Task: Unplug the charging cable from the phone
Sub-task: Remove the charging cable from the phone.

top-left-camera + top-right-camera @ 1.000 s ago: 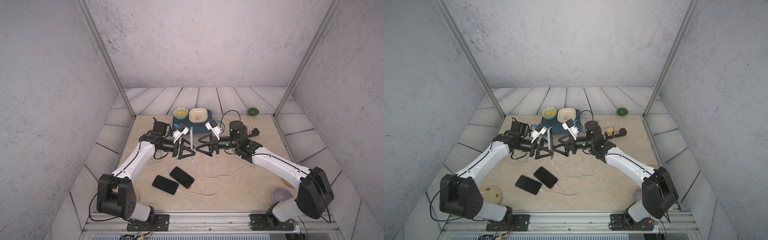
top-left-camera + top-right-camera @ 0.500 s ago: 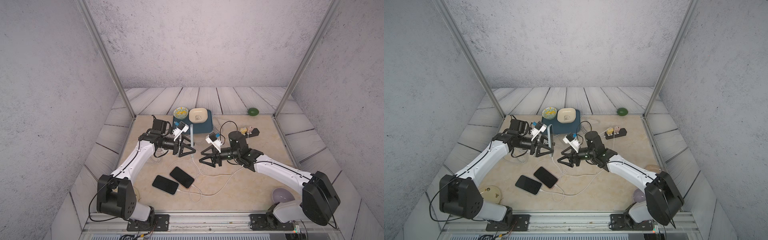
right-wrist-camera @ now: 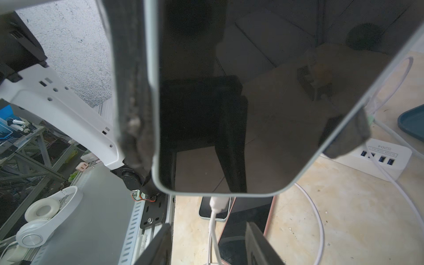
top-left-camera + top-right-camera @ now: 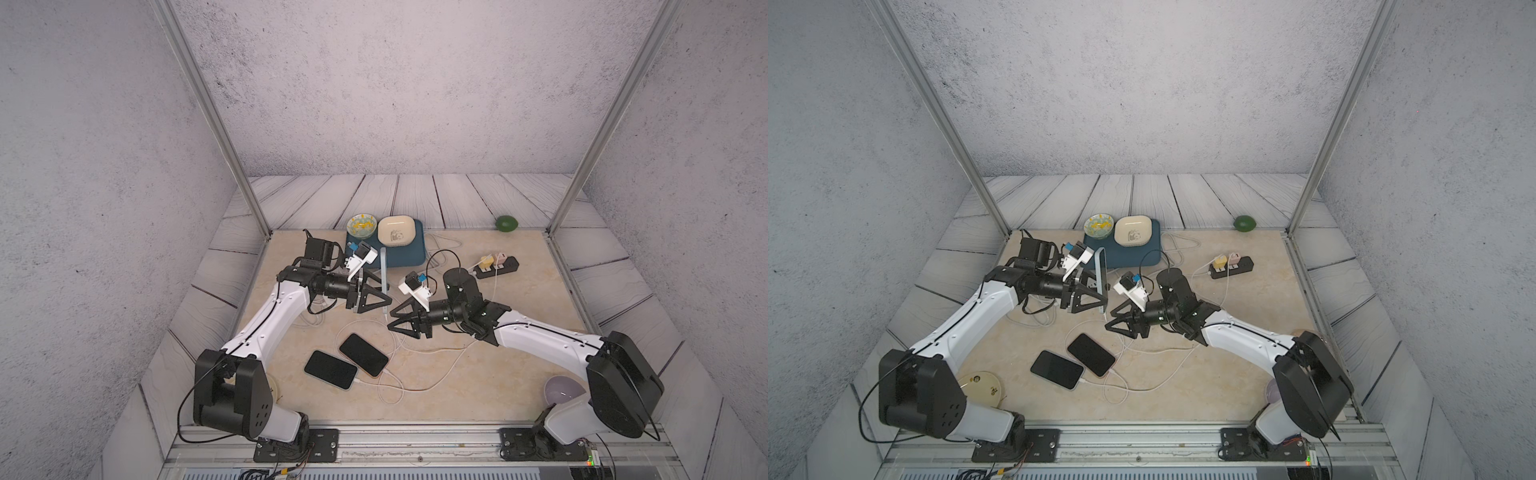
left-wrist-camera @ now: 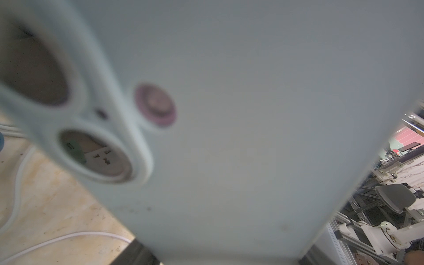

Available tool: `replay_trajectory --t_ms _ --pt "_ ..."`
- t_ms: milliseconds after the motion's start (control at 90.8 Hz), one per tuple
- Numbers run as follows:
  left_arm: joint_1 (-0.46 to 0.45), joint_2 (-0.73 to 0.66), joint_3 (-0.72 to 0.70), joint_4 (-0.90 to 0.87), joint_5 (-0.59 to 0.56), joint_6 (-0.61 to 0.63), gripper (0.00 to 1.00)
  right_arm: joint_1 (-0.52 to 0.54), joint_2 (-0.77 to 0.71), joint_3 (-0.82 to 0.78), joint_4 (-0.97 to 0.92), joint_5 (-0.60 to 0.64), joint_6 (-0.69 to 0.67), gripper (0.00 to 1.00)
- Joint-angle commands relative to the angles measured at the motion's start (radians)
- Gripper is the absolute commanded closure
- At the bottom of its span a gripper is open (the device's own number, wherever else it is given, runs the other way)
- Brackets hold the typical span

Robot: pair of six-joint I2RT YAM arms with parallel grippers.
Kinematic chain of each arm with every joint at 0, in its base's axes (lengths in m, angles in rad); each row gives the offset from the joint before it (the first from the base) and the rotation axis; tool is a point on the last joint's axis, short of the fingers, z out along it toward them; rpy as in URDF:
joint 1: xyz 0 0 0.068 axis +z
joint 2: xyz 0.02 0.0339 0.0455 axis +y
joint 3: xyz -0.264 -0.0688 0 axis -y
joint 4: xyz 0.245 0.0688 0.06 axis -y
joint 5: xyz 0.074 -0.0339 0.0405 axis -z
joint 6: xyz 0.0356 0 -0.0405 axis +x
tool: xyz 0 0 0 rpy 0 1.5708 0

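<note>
**Op:** Half the job is the hold, and I have that. My left gripper point(image 4: 382, 291) is clamped tight across the pale-blue phone with a black screen point(image 4: 384, 266). It stands the phone on end above the middle of the beige table point(image 4: 498, 374), just in front of the dark blue tray point(image 4: 409, 259) at the back edge.

**Spotter:** And the white charging cable point(image 3: 212, 229)?

**Op:** It is plugged into the phone's lower end and hangs down. My right gripper point(image 4: 390, 322) sits under that end. Its fingers point(image 3: 158, 247) are about half spread, one on each side of the cable, and as far as I can see they touch nothing.

**Spotter:** How do I want you to take it, you mean?

**Op:** I'd bring the pads up to the stiff white plug point(image 3: 218, 203) rather than the soft cord and pinch there. Then I'd pull straight down along the phone's length while the left holds firm. A sideways tug could lever the port or twist the phone in the grip.

**Spotter:** What differs from a second ago?

**Op:** Then the right gripper faced the left at the same height, spread wide. Now it is lower, nearer the front edge, and narrower. The phone is about where it was.
</note>
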Motion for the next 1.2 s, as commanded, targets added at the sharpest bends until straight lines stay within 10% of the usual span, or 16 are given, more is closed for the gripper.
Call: replay_trajectory --t_ms 0,760,1189 --pt "-0.003 -0.017 0.031 0.022 0.04 -0.004 0.89 0.013 0.019 -0.002 0.056 0.005 0.015 0.51" --pt "-0.001 -0.014 0.03 0.016 0.041 0.007 0.89 0.035 0.058 0.001 0.032 0.003 0.006 1.0" --pt "0.0 -0.012 0.041 0.016 0.05 -0.004 0.9 0.054 0.063 -0.058 0.113 -0.011 0.04 1.0"
